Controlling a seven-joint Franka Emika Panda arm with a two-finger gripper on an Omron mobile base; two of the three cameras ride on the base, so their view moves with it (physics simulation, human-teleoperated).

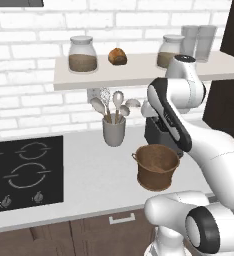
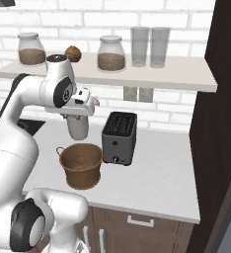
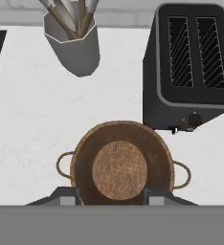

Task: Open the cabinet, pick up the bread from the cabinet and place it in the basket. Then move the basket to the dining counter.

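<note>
The basket (image 1: 157,166) stands upright on the pale worktop (image 1: 94,175), with nothing inside; the hand view looks straight down into it and shows its woven bottom bare, one loop handle to each side of the rim. The gripper (image 3: 112,194) hangs above the basket, its two finger tips (image 3: 70,195) set apart at roughly the width of the basket floor and clasping nothing. The bread (image 1: 118,56) sits on the open wall shelf (image 1: 139,72), between the left glass jar (image 1: 83,54) and the right glass jar (image 1: 169,50), apart from both and set back from the shelf's front edge. Two tall drinking glasses (image 2: 149,46) stand farther along the shelf, just beside the right jar. The dark toaster (image 2: 119,137) stands just beside the basket; from the right base view the two appear nearly touching, though contact cannot be confirmed. The grey utensil cup (image 1: 114,129) holding spoons and a whisk stands behind the basket toward the wall, with a strip of bare worktop between them. The black hob (image 1: 24,172) lies well apart to the left. Open worktop surface runs between hob and basket up to the front edge, and more to the right of the toaster up to a dark tall panel (image 2: 221,123).
</note>
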